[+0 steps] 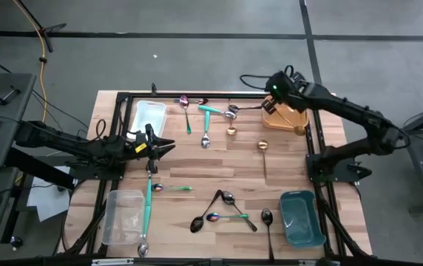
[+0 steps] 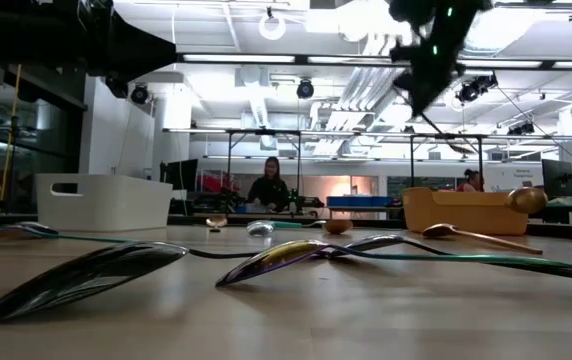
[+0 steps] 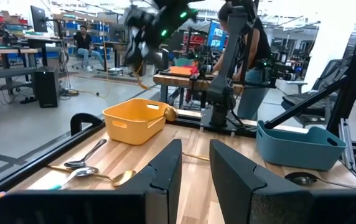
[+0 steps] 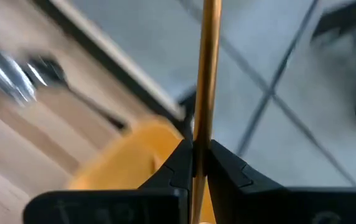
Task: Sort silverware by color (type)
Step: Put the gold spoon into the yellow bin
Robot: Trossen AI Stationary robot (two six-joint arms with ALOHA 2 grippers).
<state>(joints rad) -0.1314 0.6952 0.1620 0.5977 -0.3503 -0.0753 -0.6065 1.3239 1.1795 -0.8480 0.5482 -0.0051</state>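
R end effector (image 4: 195,163) clamped on gold utensil (image 4: 209,74), over yellow bin (image 1: 285,118) | L end effector (image 3: 193,165) slightly open, empty, above worktop (image 1: 285,159), white bin (image 1: 149,116) just beyond

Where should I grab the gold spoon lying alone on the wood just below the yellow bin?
Take the gold spoon at mid-handle, coming straight down. It lies flat, bowl toward the yellow bin, its thin handle pointing away with bare wood on both sides. Set the jaws across the handle. The right gripper is shut on another gold utensil, so drop that first.
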